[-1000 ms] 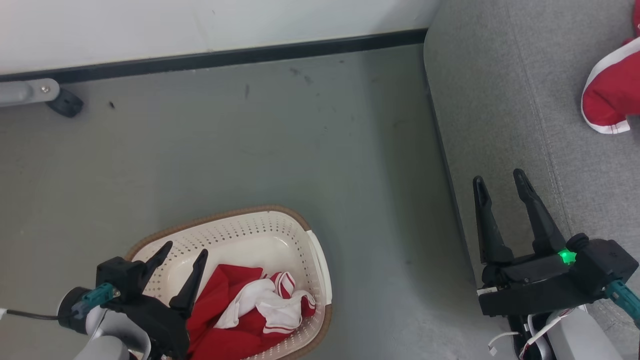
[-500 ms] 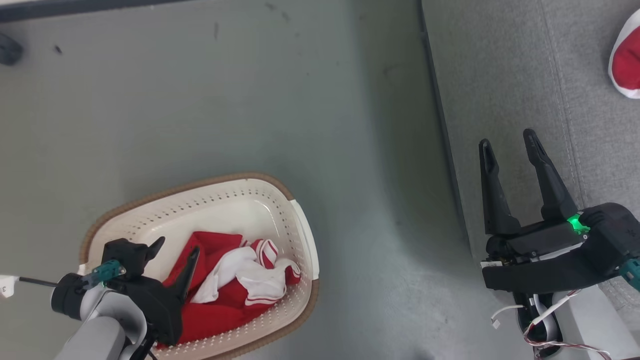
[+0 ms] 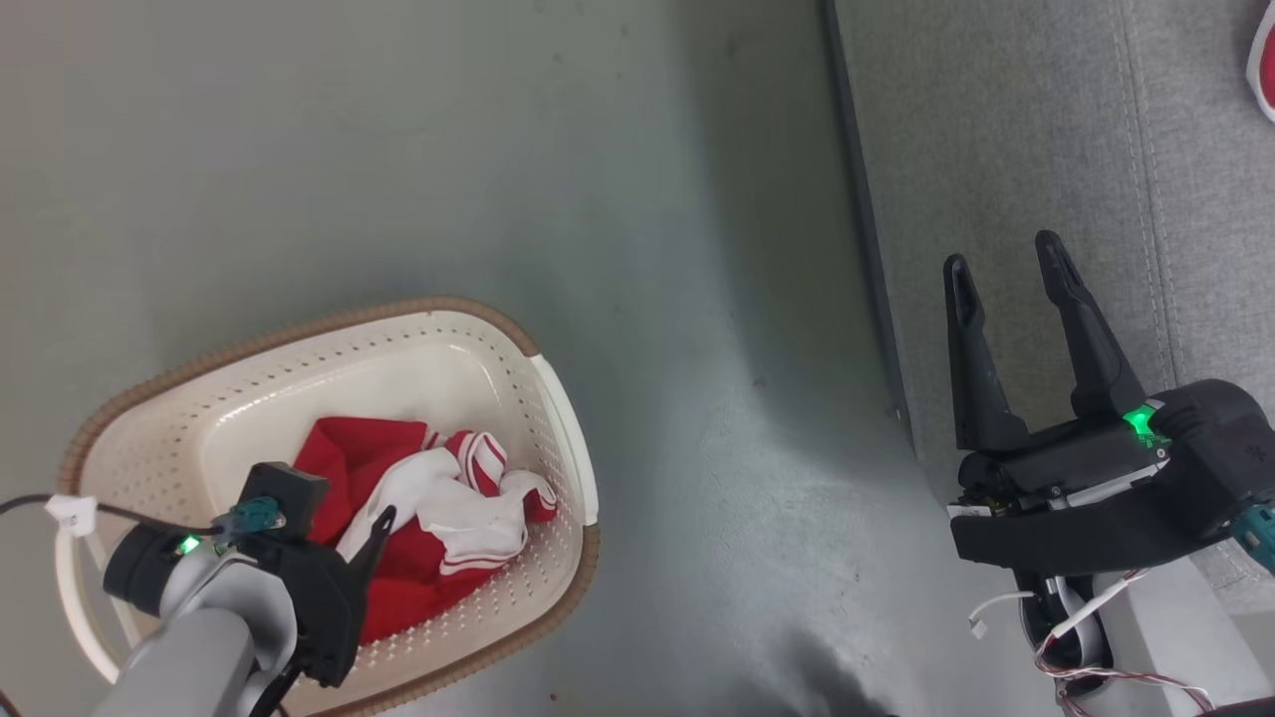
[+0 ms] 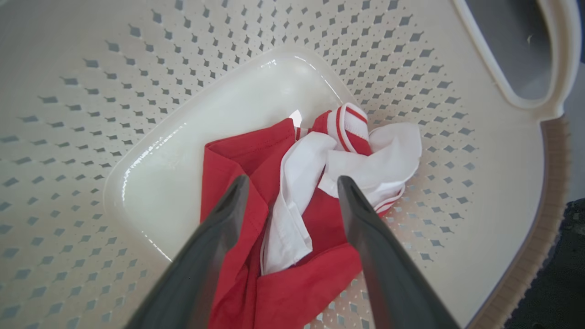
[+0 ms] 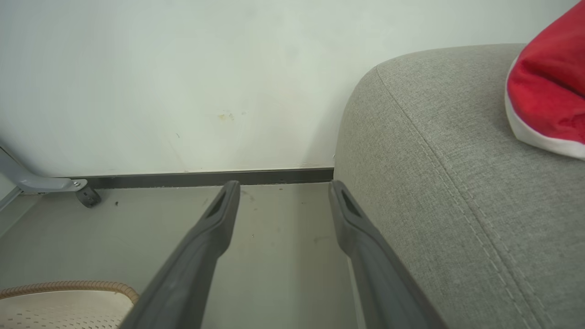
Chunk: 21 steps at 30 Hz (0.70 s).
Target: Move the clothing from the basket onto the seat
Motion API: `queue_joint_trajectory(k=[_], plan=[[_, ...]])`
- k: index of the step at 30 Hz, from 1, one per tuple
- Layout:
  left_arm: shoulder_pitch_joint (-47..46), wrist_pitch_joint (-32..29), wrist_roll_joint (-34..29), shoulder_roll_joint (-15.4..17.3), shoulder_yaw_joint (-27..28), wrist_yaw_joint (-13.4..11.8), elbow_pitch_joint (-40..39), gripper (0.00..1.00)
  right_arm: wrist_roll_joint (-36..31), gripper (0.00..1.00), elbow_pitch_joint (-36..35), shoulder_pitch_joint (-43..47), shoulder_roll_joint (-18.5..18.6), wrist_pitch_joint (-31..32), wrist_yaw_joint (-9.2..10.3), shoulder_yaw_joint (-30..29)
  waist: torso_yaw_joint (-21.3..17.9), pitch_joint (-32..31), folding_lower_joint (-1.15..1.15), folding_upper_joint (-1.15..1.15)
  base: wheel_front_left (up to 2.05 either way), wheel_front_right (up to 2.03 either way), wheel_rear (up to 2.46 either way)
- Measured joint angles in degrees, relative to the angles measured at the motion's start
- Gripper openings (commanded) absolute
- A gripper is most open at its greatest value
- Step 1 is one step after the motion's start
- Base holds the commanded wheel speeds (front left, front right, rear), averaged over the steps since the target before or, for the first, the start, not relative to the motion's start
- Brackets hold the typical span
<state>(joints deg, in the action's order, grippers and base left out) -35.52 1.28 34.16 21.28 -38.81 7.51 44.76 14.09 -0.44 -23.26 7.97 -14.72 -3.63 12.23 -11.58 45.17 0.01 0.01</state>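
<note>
- As my left gripper (image 4: 293,180) hangs over the basket (image 4: 137,59), fingers spread and empty, the clothing (image 4: 256,151) lies bunched straight ahead between the tips.
- Heap's long side runs roughly along my fingers.
- My right gripper (image 3: 1001,250), also spread and empty, sits by the seat (image 3: 996,119), well apart, so the left arm is nearer.

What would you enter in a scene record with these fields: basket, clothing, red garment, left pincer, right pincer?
basket: on the floor, left of the seat, apart from it
clothing: red and white, crumpled inside the basket
red garment: white-trimmed, lying on the seat
left pincer: open, nothing held, pointing down at the clothing; contact unclear
right pincer: open, empty, by the seat's left edge
</note>
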Motion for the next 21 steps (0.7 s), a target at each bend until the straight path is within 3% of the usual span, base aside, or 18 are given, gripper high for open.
queue_joint_trajectory(k=[13, 21], plan=[[-4.75, -5.27, -8.92, 4.21, -11.02, 0.0, 7.13, 1.0, -0.6, 1.0, -0.68, -1.76, -1.46, 0.0, -0.42, 0.62, -2.5, 5.51, 0.0, 0.0, 0.0, 0.0, 0.0], [-6.79, -6.26, -9.2, 3.91, -12.45, 0.0, 10.62, 1.0, -0.91, 1.0, -0.96, -1.77, -1.93, 0.0, -0.51, 0.54, -3.7, 8.19, 0.0, 0.0, 0.0, 0.0, 0.0]])
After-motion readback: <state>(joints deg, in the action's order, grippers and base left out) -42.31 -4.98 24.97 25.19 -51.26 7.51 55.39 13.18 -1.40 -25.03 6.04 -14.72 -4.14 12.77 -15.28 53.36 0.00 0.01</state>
